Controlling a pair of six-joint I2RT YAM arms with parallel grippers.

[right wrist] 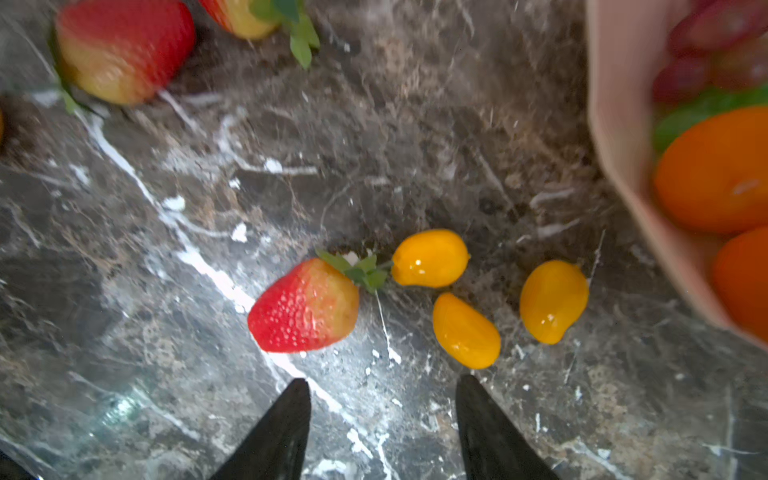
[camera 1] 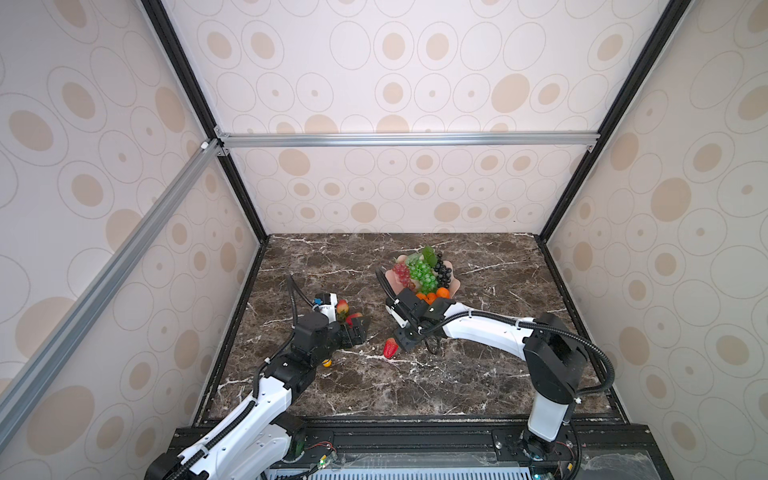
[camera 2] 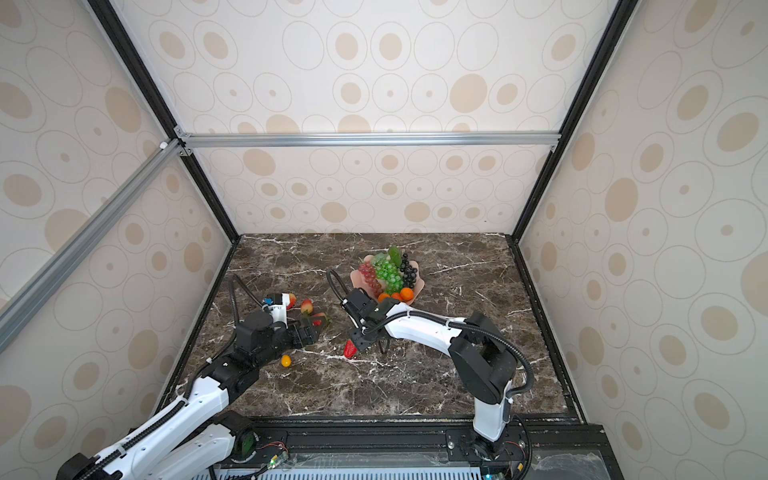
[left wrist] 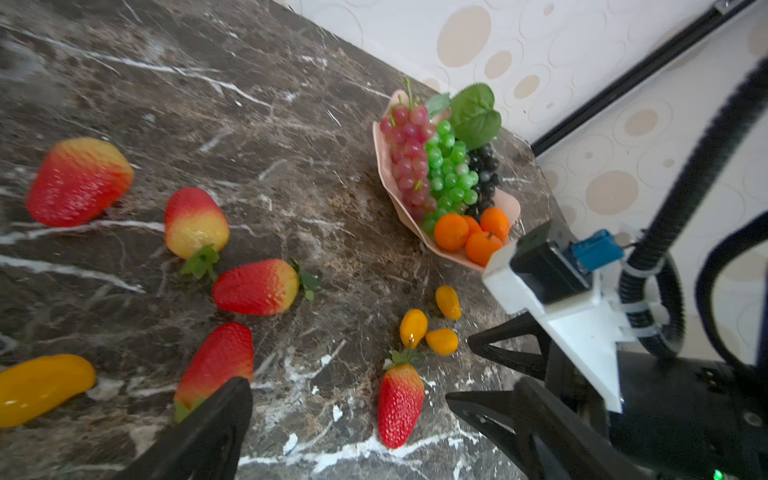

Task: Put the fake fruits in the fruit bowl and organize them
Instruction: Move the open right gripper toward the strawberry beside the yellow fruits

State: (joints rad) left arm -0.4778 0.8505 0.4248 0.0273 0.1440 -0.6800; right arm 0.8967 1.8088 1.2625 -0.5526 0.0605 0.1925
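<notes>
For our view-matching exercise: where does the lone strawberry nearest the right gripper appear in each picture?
In a top view: strawberry, nearer the camera than the fruit bowl.
In a top view: same spot, partly under the right arm.
Left wrist view: leaf pointing at three yellow ovals.
Right wrist view: just ahead of the right gripper.
Shared landmark: the fruit bowl.

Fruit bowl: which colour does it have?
Pale pink; the fruit bowl shows best in the left wrist view.

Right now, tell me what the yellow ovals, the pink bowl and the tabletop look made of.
Yellow ovals: probably glossy plastic, sharp white glints. Fruit bowl: matte pink, flat facets; plastic or ceramic, unclear. Tabletop: polished marble or marble-look, white veins, soft reflections.
</notes>
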